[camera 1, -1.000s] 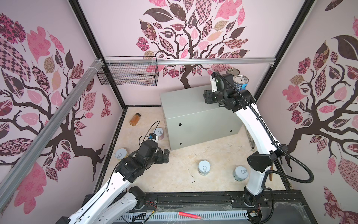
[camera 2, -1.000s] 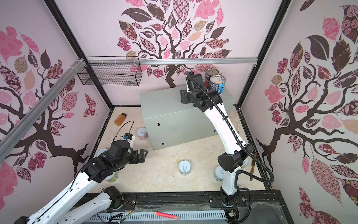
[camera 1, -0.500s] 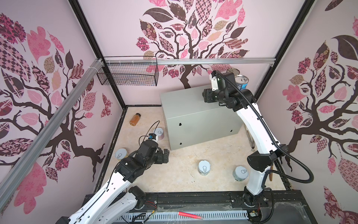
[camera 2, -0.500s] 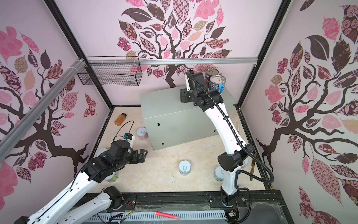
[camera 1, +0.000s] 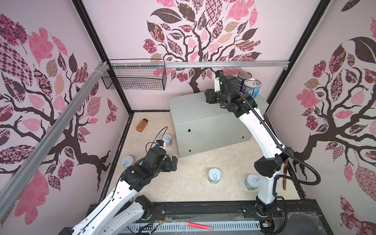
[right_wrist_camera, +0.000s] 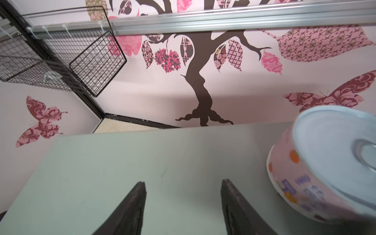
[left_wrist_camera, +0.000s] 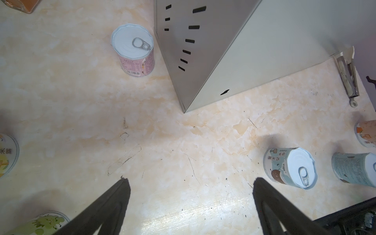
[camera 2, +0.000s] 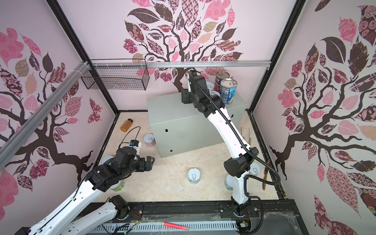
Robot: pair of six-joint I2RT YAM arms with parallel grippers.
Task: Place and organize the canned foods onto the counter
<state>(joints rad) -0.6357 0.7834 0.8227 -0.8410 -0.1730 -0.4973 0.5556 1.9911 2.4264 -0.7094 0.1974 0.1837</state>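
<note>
Right, nearest me the left tool (left_wrist_camera: 190,181) hangs low over the floor (left_wrist_camera: 81,101), its jaws spread as wide as they go and nothing between them. A green can (left_wrist_camera: 46,221) sits back under its arm. Ahead of the tips and off to one side stands a teal can (left_wrist_camera: 291,171). A second teal can (left_wrist_camera: 354,173) and an orange can (left_wrist_camera: 367,136) are just past that one, farther from the tool. Ahead on the opposite side a pink can (left_wrist_camera: 133,50) stands upright, just beside the worktop (left_wrist_camera: 264,50) wall, though I cannot tell whether they touch. The worktop's near corner points toward the tool, well clear of the tips.

Up top, the right tool (right_wrist_camera: 183,182) is over the bare worktop, jaws partly apart, gripping nothing. Just beside it, clear of both fingers, a dotted can (right_wrist_camera: 317,166) stands on the worktop. Behind the tool, past its wrist, both top views show the blue can (camera 1: 251,89) and the tomato can (camera 2: 220,80) standing close together at the worktop's far corner, farthest from me.
</note>
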